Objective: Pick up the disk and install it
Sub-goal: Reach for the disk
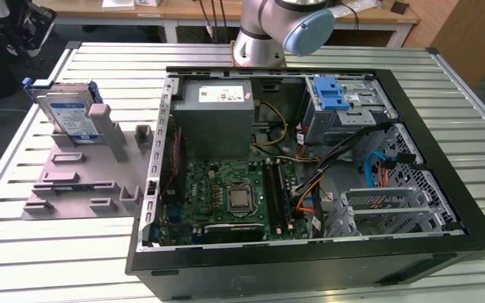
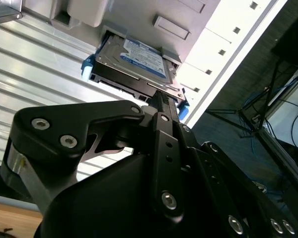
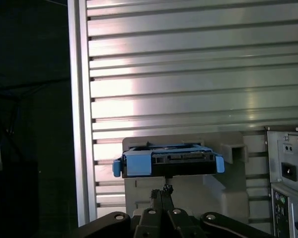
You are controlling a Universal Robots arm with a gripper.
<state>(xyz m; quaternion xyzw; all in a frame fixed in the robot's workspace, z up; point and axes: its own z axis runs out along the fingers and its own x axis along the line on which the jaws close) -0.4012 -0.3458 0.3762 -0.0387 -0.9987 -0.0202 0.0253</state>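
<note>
The disk (image 1: 68, 112) is a silver hard drive with a blue-and-white label and a blue plastic frame. It stands on edge in a slot of the grey holder (image 1: 74, 173) on the exterior view's left. Both wrist views look at it from a distance: its label face (image 2: 139, 58) in the second wrist view, its blue end (image 3: 169, 162) in the first wrist view. My gripper (image 2: 161, 100) (image 3: 166, 190) points at the disk with its thin fingers together and nothing between them. There is a gap between the gripper and the disk.
An open computer case (image 1: 444, 151) lies on the slatted metal table (image 1: 23, 252), on the exterior view's right. Inside it are a grey power supply box (image 1: 213, 120), a motherboard (image 1: 234, 196), loose cables and a metal drive cage with a blue latch (image 1: 333, 98). The arm's base (image 1: 259, 47) stands behind the case.
</note>
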